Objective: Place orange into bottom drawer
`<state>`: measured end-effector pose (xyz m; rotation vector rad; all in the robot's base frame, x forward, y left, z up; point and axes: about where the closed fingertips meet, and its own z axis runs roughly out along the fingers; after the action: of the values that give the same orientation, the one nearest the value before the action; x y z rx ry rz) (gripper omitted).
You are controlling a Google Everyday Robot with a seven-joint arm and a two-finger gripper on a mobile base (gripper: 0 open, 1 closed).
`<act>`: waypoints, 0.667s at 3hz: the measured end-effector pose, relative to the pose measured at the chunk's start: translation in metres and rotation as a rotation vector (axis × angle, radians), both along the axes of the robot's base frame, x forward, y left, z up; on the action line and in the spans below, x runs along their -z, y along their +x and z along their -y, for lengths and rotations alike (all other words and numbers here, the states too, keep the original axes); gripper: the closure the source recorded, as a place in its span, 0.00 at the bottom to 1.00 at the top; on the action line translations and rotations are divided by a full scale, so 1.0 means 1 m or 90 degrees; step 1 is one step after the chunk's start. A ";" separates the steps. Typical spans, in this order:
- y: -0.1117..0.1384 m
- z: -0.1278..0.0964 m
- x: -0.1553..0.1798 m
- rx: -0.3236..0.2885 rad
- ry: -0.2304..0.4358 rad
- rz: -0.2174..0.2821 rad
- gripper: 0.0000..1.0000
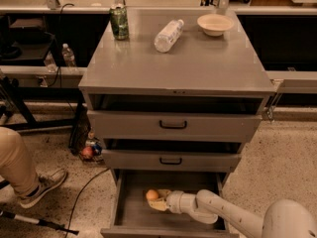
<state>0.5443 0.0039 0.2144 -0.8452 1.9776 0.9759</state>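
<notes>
The orange (152, 195) is small and round, low inside the open bottom drawer (132, 213), left of its middle. My gripper (155, 202) reaches into the drawer from the right on its white arm (223, 217). It is shut on the orange and holds it at or just above the drawer's grey floor. The two upper drawers with black handles (173, 125) are slightly ajar above it.
On the cabinet top stand a green can (119, 22), a plastic bottle lying on its side (168, 34) and a beige bowl (215, 24). A small reddish ball (87, 151) lies by cables at the cabinet's left. A person's leg and shoe (42, 185) are at the lower left.
</notes>
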 end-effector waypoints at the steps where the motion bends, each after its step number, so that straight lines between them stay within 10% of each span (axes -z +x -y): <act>1: 0.000 -0.011 0.015 -0.005 0.007 -0.004 1.00; 2: -0.003 -0.020 0.025 -0.005 0.010 -0.002 0.82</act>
<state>0.5410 0.0242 0.1894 -0.8431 1.9684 0.9968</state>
